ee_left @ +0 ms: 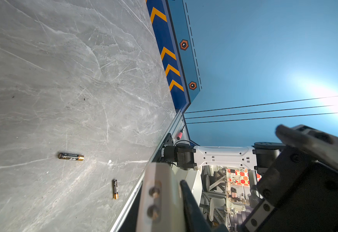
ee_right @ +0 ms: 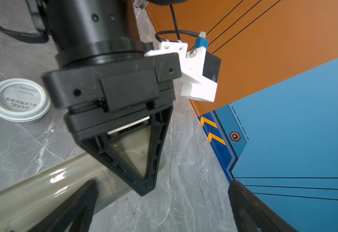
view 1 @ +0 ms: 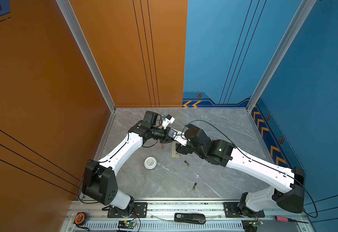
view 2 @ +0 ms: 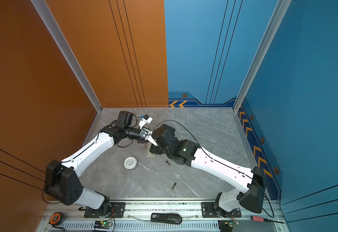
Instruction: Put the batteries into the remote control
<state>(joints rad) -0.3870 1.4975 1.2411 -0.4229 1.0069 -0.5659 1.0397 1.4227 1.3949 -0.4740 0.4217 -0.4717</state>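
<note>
Grey veined marble table (view 1: 214, 180), boxed by an orange wall (view 1: 43, 80) on the left and a blue wall (view 1: 314, 100) on the right, aluminium posts (view 1: 84, 50) at the corners. Toward the back, remote (ee_right: 33, 190) pinched at its far end by the closed left gripper (ee_right: 144, 188). Right gripper (ee_right: 162, 180) spread wide, one finger (ee_right: 73, 211) over the remote, holding nothing. Loose on the marble: battery (view 1: 187, 163) near the remote, second battery (view 1: 194, 186) nearer the front rail (view 1: 184, 206), white tub (view 1: 150, 162).

L gripper (ee_right: 144, 188) shut, apparently clamping; R gripper (ee_right: 162, 204) wide open.
</note>
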